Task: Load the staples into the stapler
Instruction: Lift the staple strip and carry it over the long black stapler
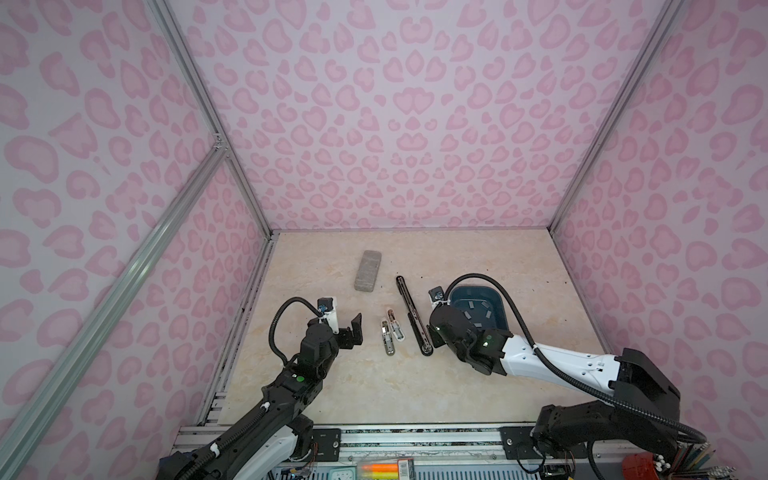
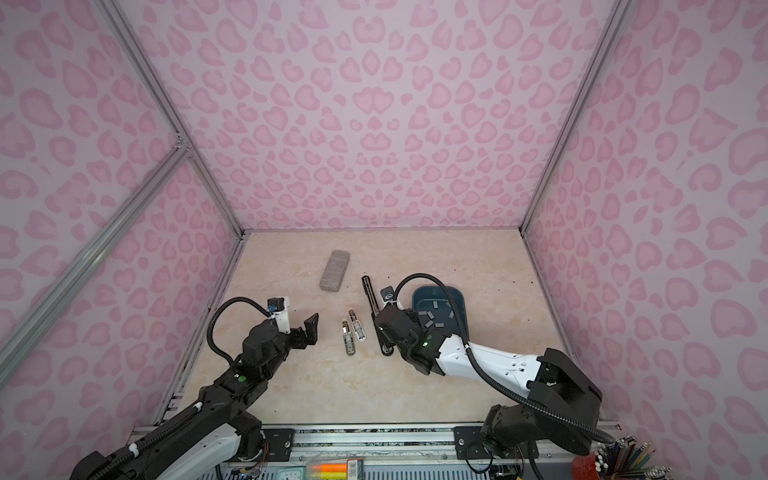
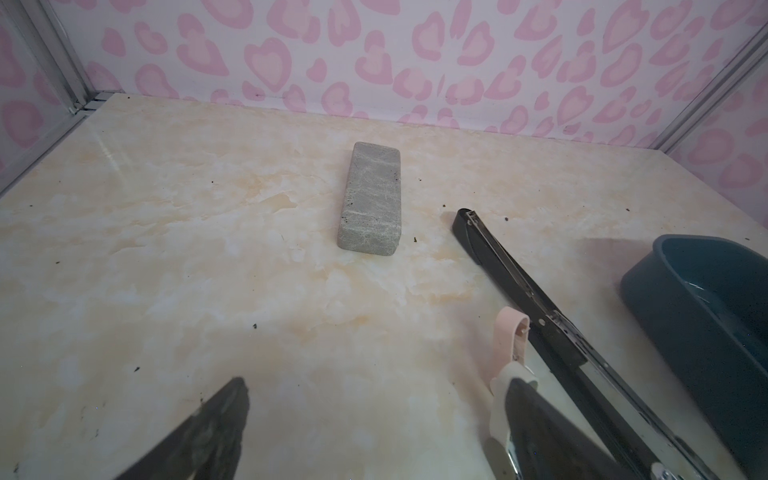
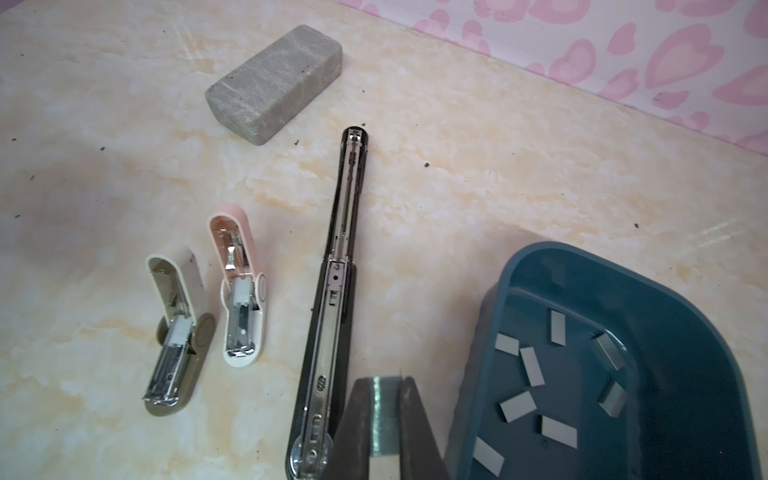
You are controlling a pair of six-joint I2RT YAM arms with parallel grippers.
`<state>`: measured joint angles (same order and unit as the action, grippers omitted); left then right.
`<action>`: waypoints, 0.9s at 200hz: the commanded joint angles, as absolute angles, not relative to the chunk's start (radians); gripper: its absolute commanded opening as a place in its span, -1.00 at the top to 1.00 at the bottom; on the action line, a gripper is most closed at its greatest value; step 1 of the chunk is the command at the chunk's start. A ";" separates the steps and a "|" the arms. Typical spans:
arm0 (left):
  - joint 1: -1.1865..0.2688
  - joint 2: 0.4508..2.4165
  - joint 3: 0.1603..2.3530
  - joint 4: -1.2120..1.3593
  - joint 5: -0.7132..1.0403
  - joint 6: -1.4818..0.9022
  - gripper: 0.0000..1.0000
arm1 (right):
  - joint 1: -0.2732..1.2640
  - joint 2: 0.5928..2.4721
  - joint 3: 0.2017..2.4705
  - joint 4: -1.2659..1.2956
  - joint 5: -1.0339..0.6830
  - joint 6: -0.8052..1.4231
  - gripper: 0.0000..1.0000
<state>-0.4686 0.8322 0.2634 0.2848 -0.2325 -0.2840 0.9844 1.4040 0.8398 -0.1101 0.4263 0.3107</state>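
At far left of the marbled table (image 1: 374,386), L gripper (image 1: 355,332) is spread wide, nothing btw its fingers. Behind it lies a grey speckled block (image 1: 368,270). Next come two small staplers folded open, an olive-beige one (image 4: 174,332) and a pink one (image 4: 243,299), side by side, not touching. The long black stapler (image 4: 332,307) lies opened flat near them; its near end shows beside the R arm in both top views. R gripper (image 4: 384,386) is covered there; its wrist view shows it clamped on one staple strip (image 4: 384,419), ribbed, light grey, just beside that near end. Rightmost, a dark blue tub (image 4: 519,282), cut off by the frame edge, holds several loose staples (image 4: 532,365), flat grey rectangles scattered on its floor.
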 commanded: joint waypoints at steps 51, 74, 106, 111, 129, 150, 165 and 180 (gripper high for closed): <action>-0.469 0.730 0.223 0.317 -0.242 -0.283 -0.95 | 1.037 1.490 0.895 -0.118 0.487 0.347 1.00; -0.469 0.698 0.208 0.318 -0.243 -0.283 -0.95 | 1.036 1.493 0.897 -0.119 0.478 0.350 1.00; -0.469 0.662 0.192 0.317 -0.244 -0.285 -0.95 | 1.036 1.491 0.895 -0.121 0.483 0.357 1.00; -0.469 0.659 0.190 0.317 -0.243 -0.285 -0.95 | 1.036 1.492 0.896 -0.120 0.483 0.356 1.00; -0.469 0.649 0.187 0.318 -0.245 -0.284 -0.95 | 1.037 1.498 0.899 -0.121 0.481 0.358 1.00; -0.469 0.644 0.186 0.316 -0.247 -0.285 -0.95 | 1.036 1.516 0.909 -0.129 0.470 0.363 1.00; -0.470 0.643 0.184 0.317 -0.247 -0.285 -0.95 | 1.037 1.528 0.919 -0.136 0.465 0.365 1.00; -0.469 0.644 0.183 0.317 -0.246 -0.286 -0.95 | 1.035 1.539 0.926 -0.143 0.461 0.368 1.00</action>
